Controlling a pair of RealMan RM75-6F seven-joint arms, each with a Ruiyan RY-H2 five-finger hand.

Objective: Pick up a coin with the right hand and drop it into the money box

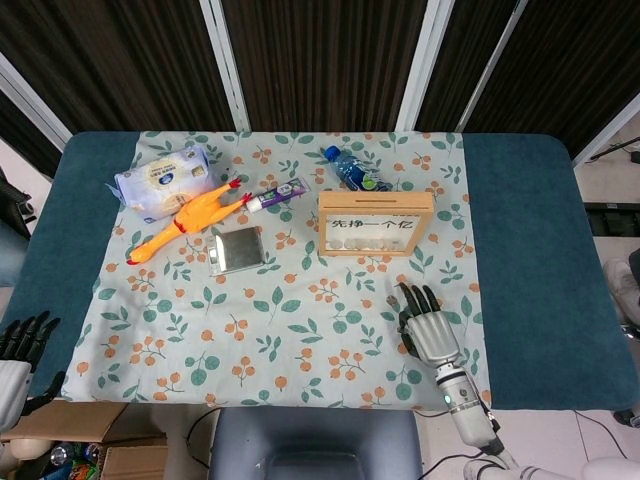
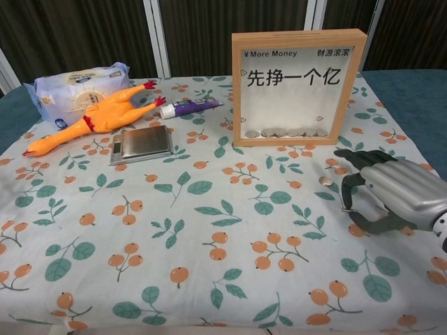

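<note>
Head view: floral cloth (image 1: 300,330) over blue table (image 1: 530,260); right robot hand (image 1: 428,328) grip unclear.

On the bench (image 1: 520,250), money box (image 2: 299,87) stands behind the right robot hand (image 2: 394,192), a coin (image 2: 325,180) just left of it; scale (image 2: 142,144), rubber chicken (image 2: 98,115) far left.
</note>
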